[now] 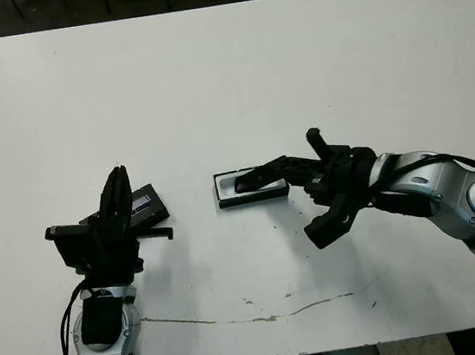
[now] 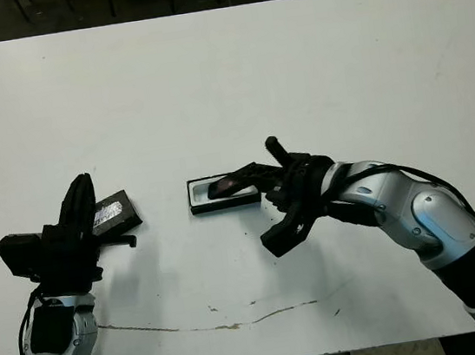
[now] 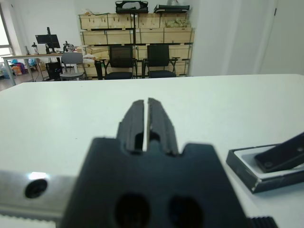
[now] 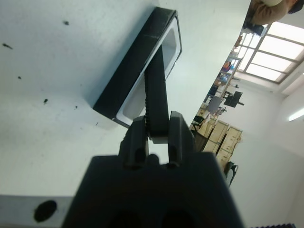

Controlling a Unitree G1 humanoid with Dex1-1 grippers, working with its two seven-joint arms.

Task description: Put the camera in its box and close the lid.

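We hold the camera (image 4: 156,90) in our right pincer (image 4: 156,130), both fingers clamped on one end, so the slim black body runs straight out from the fingertips. Its far end dips into the box (image 1: 252,196), which sits on the white worktop (image 1: 224,74) just ahead of that pincer, toward the middle. The camera's long axis lines up closely with the box's long axis, but it is tilted: the far end is down against the white lining while the gripped end rides above the near rim. In our judgement the coming move turns on lowering that gripped end until the camera lies flat inside, then letting go.

The lid (image 2: 112,210) lies flat on the worktop well apart from the box, to the left, just beside our left pincer (image 3: 146,107). That pincer's fingers are pressed together and grip nothing; it hangs above the worktop. The left arm is clearly the nearer one to the lid.
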